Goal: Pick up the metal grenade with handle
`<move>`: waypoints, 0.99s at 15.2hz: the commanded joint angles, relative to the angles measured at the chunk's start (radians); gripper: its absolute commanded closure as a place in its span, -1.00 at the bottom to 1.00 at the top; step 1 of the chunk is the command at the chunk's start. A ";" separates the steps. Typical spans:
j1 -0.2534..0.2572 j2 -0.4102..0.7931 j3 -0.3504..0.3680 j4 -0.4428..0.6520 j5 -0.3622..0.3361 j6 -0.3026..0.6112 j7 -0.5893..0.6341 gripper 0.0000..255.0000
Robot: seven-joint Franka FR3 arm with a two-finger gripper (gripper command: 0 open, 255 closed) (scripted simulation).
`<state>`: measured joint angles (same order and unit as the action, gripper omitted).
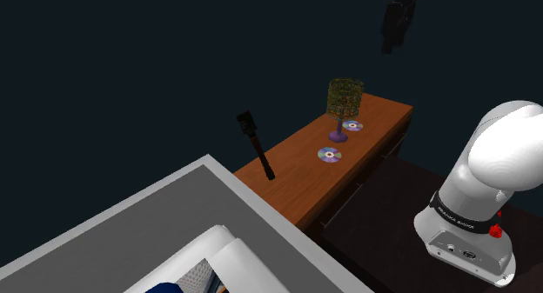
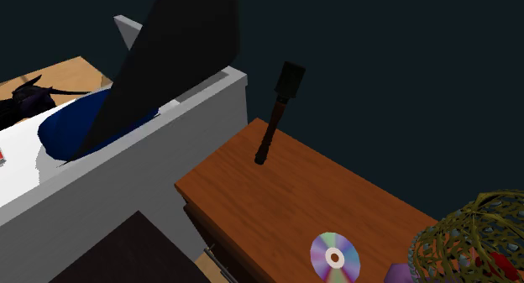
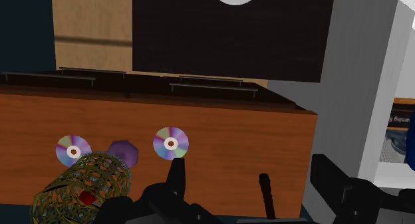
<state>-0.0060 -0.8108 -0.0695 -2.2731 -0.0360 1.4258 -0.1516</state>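
The grenade [image 1: 255,145] is a dark brown stick with a thicker black head, standing on its handle end on the brown wooden dresser top [image 1: 296,174], near the end that meets the grey furniture. It also stands in from the dresser's far edge [image 2: 276,113]. My black gripper [image 1: 398,20] hangs high above the dresser's other end, well clear of it. Seen from the wrist, the gripper [image 3: 249,168] is open, its fingers [image 3: 175,179] wide apart and holding nothing. The grenade [image 3: 267,193] appears far below, between them.
A gold wire goblet [image 1: 345,102] on a purple stem stands on the dresser with two shiny discs [image 1: 329,155] beside it. A grey-framed piece of furniture [image 1: 174,215] with white and blue things in it adjoins the dresser's end. Drawer handles [image 3: 213,88] run along the front.
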 commanded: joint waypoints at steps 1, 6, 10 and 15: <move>0.000 0.000 0.000 0.000 0.000 0.000 0.000 -1.00; 0.000 -0.055 0.117 -0.177 0.028 0.212 0.149 -1.00; 0.000 -0.051 0.220 -0.285 0.044 0.391 0.272 -1.00; -0.018 0.023 0.365 -0.372 0.043 0.626 0.443 -1.00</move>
<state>-0.0164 -0.8089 0.2665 -2.6297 0.0101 1.9952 0.2543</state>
